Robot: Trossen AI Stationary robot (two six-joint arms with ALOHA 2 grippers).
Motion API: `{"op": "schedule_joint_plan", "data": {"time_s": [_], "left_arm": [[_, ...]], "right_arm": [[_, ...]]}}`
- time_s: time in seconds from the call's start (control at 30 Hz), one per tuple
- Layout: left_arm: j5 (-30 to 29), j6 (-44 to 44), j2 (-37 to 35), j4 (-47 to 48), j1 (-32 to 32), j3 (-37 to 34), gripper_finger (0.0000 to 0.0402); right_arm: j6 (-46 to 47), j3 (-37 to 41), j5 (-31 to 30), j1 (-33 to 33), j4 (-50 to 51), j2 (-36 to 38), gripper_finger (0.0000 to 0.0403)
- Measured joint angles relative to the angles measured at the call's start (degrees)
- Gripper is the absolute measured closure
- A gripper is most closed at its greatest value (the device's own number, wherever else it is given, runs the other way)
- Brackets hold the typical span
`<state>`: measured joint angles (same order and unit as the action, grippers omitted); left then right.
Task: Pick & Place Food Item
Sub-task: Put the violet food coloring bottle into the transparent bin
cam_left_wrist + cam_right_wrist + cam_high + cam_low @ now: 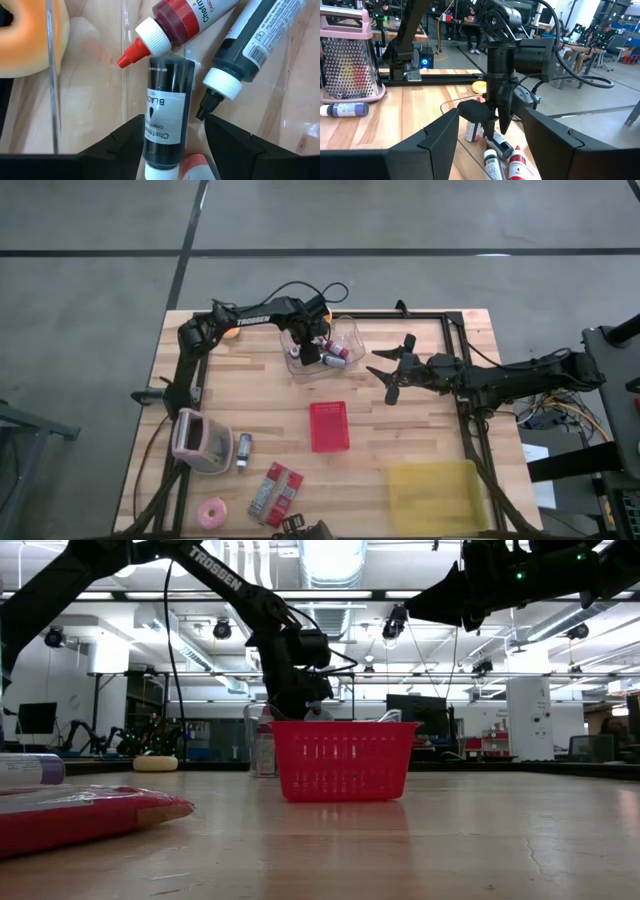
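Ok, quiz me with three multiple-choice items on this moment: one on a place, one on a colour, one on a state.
1. Where is the left gripper?
A. Over the clear tub
B. Over the red basket
C. By the grater

2. What colour is the cap on the red bottle?
A. Black
B. Red tip on a white collar
C. Yellow

3. How do the right gripper's fingers stand?
A. Shut on a bottle
B. Open, holding nothing
C. Shut, empty

Answers:
1 A: the high view shows it above the tub.
2 B: the left wrist view shows it.
3 B: the fingers are spread apart in the high view, nothing between them.
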<state>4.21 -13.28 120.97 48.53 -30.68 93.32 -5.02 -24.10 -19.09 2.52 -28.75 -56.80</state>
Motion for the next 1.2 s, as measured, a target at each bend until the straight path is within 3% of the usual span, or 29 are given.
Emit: {"op": "schedule_joint_plan", "data": {"time_s": [0.4, 0.63, 0.93, 1.2], "left_arm": [[-0.77, -1.07, -0.18, 6.27, 0.0, 10.21, 0.019], [-0.77, -0.28, -4.43, 13.86, 0.61, 15.32, 0.019], [-0.98, 6.06, -16.54, 19.76, 3.67, 10.2, 0.019], [-2.7, 13.18, -29.84, 17.28, 8.94, -2.94, 0.0191]], "right_arm": [[0.01, 0.0, 0.0, -0.02, -0.02, 0.0, 0.0188], [-0.02, 0.0, 0.0, -0.02, -0.02, -0.02, 0.0188], [0.0, 0.0, 0.0, -0.02, 0.15, -0.04, 0.0188], [0.07, 0.0, 0.0, -0.02, 0.6, -0.04, 0.0188]]}}
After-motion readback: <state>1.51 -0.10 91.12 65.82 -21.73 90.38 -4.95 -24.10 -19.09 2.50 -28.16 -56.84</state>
